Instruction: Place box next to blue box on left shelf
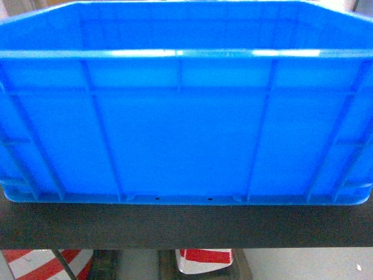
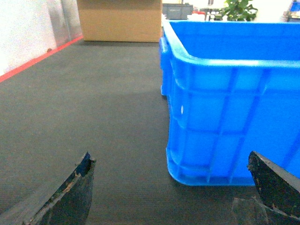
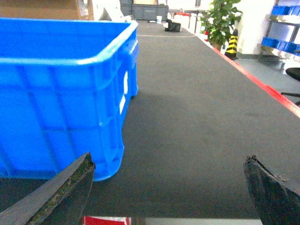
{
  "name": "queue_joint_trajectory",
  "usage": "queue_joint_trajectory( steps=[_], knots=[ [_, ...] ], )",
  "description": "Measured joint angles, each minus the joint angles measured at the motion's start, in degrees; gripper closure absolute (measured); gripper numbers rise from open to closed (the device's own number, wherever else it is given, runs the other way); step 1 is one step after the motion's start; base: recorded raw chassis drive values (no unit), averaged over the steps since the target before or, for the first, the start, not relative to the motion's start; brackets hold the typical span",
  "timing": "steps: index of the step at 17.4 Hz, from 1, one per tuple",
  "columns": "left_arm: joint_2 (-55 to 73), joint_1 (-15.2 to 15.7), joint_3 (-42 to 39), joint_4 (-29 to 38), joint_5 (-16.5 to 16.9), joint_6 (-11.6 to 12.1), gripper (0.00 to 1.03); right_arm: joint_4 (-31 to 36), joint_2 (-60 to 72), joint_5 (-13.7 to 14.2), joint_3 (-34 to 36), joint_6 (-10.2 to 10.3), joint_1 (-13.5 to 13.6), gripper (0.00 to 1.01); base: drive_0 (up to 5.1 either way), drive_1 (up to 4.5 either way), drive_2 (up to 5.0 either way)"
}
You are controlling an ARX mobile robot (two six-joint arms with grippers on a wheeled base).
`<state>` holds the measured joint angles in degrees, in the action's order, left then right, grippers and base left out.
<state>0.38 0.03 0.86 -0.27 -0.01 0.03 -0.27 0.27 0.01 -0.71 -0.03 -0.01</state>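
The box [image 1: 186, 116], a large blue ribbed crate, stands on a dark matte surface [image 1: 186, 227] and fills the head view; neither gripper shows there. In the left wrist view the box [image 2: 225, 108] has its near corner between my fingers, and the left gripper [image 2: 171, 159] is open at floor level, just short of it and holding nothing. In the right wrist view the box [image 3: 61, 89] lies to the left, its corner beside the left finger [image 3: 70, 192]. The right gripper [image 3: 168, 158] is open over bare surface. The left shelf and the other blue box are out of view.
A big cardboard box [image 2: 119, 21] stands behind the crate on the left. Red lines [image 3: 262, 86] edge the dark surface. A plant [image 3: 220, 21], a yellow-black cone [image 3: 232, 44] and a rack with blue crates [image 3: 283, 9] stand far right. Red-white striped objects [image 1: 204, 259] sit below the front edge.
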Motion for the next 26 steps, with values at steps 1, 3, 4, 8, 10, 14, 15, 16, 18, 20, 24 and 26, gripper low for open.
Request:
queue_joint_trajectory(
  steps=[1, 3, 4, 8, 10, 14, 15, 16, 18, 20, 24, 26],
  knots=[
    [0.00, 0.00, 0.00, 0.02, -0.02, 0.00, 0.05, 0.04, 0.00, -0.02, 0.00, 0.00, 0.00, 0.03, 0.0, 0.00, 0.0],
    [0.00, 0.00, 0.02, 0.11, -0.02, 0.00, 0.05, 0.17, 0.00, 0.00, 0.00, -0.02, 0.00, 0.03, 0.0, 0.00, 0.0],
    [0.00, 0.00, 0.00, 0.24, 0.00, 0.00, 0.05, 0.20, 0.00, -0.02, 0.00, 0.00, 0.00, 0.03, 0.0, 0.00, 0.0],
    [0.00, 0.00, 0.02, 0.11, -0.02, 0.00, 0.05, -0.04, 0.00, -0.02, 0.00, 0.02, 0.00, 0.03, 0.0, 0.00, 0.0],
    [0.00, 0.00, 0.02, 0.02, -0.02, 0.00, 0.05, -0.02, 0.00, -0.02, 0.00, 0.02, 0.00, 0.03, 0.0, 0.00, 0.0],
    [0.00, 0.00, 0.02, 0.02, -0.02, 0.00, 0.05, 0.00, 0.00, -0.02, 0.00, 0.02, 0.00, 0.03, 0.0, 0.00, 0.0],
    [0.00, 0.00, 0.02, 0.02, -0.02, 0.00, 0.05, -0.02, 0.00, -0.02, 0.00, 0.02, 0.00, 0.03, 0.0, 0.00, 0.0],
    [0.00, 0.00, 0.02, 0.02, -0.02, 0.00, 0.05, -0.02, 0.00, -0.02, 0.00, 0.02, 0.00, 0.03, 0.0, 0.00, 0.0],
    [0.00, 0.00, 0.02, 0.02, -0.02, 0.00, 0.05, -0.02, 0.00, -0.02, 0.00, 0.02, 0.00, 0.03, 0.0, 0.00, 0.0],
    [0.00, 0.00, 0.02, 0.02, -0.02, 0.00, 0.05, -0.02, 0.00, -0.02, 0.00, 0.02, 0.00, 0.03, 0.0, 0.00, 0.0],
    [0.00, 0.00, 0.02, 0.02, -0.02, 0.00, 0.05, -0.02, 0.00, -0.02, 0.00, 0.02, 0.00, 0.03, 0.0, 0.00, 0.0],
    [0.00, 0.00, 0.02, 0.02, -0.02, 0.00, 0.05, -0.02, 0.00, -0.02, 0.00, 0.02, 0.00, 0.03, 0.0, 0.00, 0.0]
  ],
)
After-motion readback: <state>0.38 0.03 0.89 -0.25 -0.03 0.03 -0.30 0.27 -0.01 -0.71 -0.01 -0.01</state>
